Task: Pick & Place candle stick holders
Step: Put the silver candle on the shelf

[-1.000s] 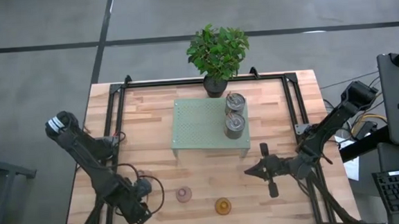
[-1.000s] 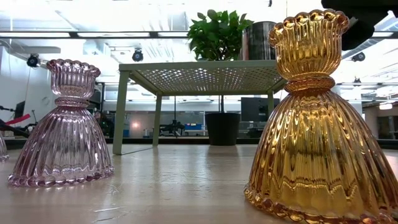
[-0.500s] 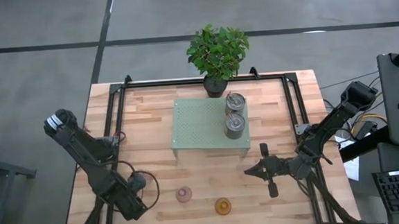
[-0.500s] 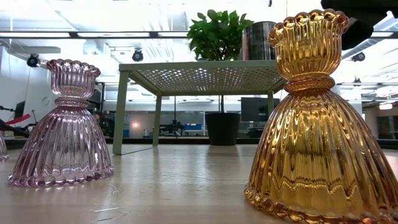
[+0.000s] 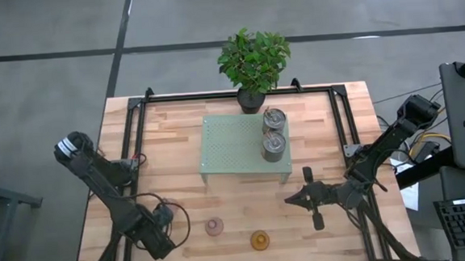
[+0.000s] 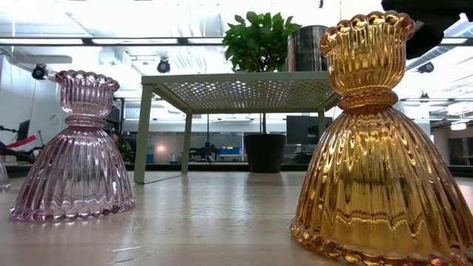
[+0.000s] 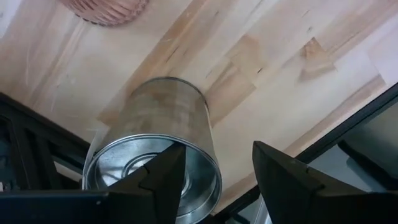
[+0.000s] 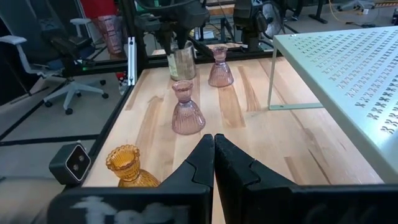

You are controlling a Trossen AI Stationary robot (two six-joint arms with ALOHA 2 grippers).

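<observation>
The silvery candle stick holder is sitting at the table's front-left corner, and the left gripper is gripping it by the rim: one finger is reaching inside the open mouth while the other is standing outside the wall, so the jaws are half-spread and pinching the metal between them. The cylinder's long axis is running straight on from the fingers, its closed end pointing toward the bare wood. Moving rightward, two pink holders and the amber holder are standing upright along the front edge, the pink ones nearer this arm. Further right, the right gripper is waiting with its jaws pressed together, empty, in front of the green perforated shelf, where two silvery holders are already standing.
</observation>
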